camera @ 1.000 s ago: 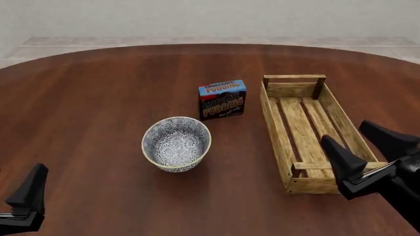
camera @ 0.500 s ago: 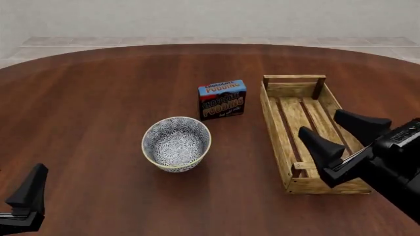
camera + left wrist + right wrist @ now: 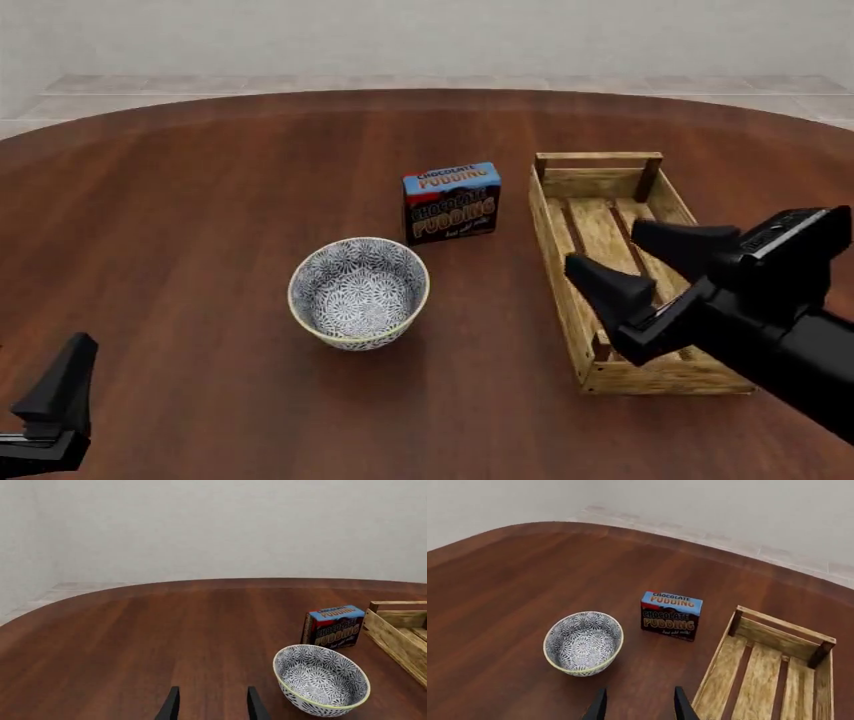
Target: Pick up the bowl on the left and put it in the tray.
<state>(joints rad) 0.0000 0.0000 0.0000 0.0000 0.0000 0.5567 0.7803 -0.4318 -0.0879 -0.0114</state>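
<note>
Front view, lower left corner of the frame: the left gripper (image 3: pixel 54 405) shows only as one black finger at the frame edge, low over the round dark-brown wooden table (image 3: pixel 200 200); in the left wrist view its two black fingertips (image 3: pixel 172 705) stand apart with bare table between them, so it is spread and holds nothing. Left of centre in the front view, the round deep ceramic bowl with blue-grey and white floral pattern and pale yellowish rim (image 3: pixel 358 292) sits upright on the table, untouched by either gripper and well apart from both. Just above and right of it, near frame centre, a small blue-and-black chocolate pudding box (image 3: pixel 453 203) stands upright, close to the bowl but not touching. Right of centre, the long rectangular light-wood slatted tray with low sides and raised end bars (image 3: pixel 558 255) runs lengthwise from the upper middle toward the lower right; the slats seen carry nothing. At the right of the frame, the right gripper (image 3: pixel 647 255) appears in front of the tray's near half, its two black fingers spread wide and pointing toward frame left, gripping nothing. In the right wrist view the bowl (image 3: pixel 583 643), box (image 3: pixel 670 615) and tray (image 3: pixel 774 672) all lie ahead of the parted fingertips (image 3: pixel 599 706).
</note>
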